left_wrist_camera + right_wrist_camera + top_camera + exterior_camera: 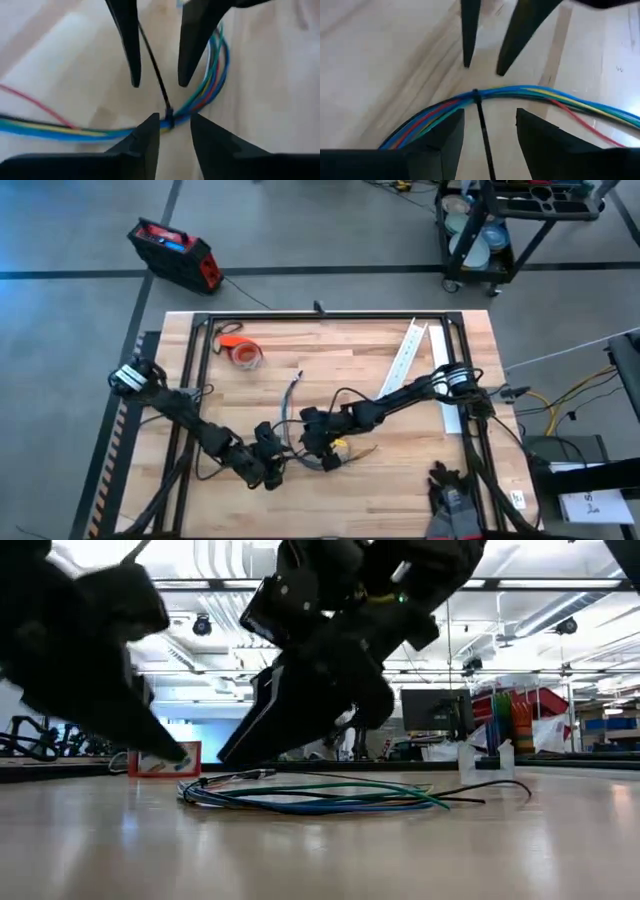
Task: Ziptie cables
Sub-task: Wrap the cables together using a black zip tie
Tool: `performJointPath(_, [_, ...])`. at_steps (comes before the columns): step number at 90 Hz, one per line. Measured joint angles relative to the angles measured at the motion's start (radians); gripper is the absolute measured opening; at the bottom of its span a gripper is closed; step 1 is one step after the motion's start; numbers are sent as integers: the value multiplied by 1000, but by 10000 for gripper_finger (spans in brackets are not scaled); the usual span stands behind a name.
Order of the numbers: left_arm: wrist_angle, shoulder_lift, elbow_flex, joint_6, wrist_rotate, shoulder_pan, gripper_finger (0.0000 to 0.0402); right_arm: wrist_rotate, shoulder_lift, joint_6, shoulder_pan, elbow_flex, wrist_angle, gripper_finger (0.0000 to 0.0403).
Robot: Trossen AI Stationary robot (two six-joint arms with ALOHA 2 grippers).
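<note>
The cables, a bundle of blue, green, yellow and red wires, lie on the wooden table near its front middle. The ziptie, a thin dark strip, is looped round the bundle, and its small head rests on the wires. My left gripper is open, its fingertips on either side of the ziptie's head. Facing it, my right gripper is open too, and the ziptie's tail runs between its fingers. I see no finger touching the strip or the wires.
An orange tape roll lies at the far left of the table. A long white slotted channel lies at the far right. A black metal frame borders the work area. Dark gloves lie at the near right.
</note>
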Motion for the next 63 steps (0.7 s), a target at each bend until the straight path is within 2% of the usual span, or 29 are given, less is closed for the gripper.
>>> performJointPath(20, [14,109,36,-12,-27,0,61,-5,59,-25,-1,39,5,120])
performJointPath(31, [8,121,51,-3,-31,-1,62,-5,59,-31,-1,39,-2,72])
performJointPath(45, [-40,78,49,0,6,-1,65,-8,57,-34,-1,44,-32,10])
performJointPath(53, [-40,57,47,11,0,-3,63,-8,55,-38,-1,44,-45,7])
performJointPath(63, [-21,51,47,14,-65,-1,61,-5,54,-33,-1,44,-50,20])
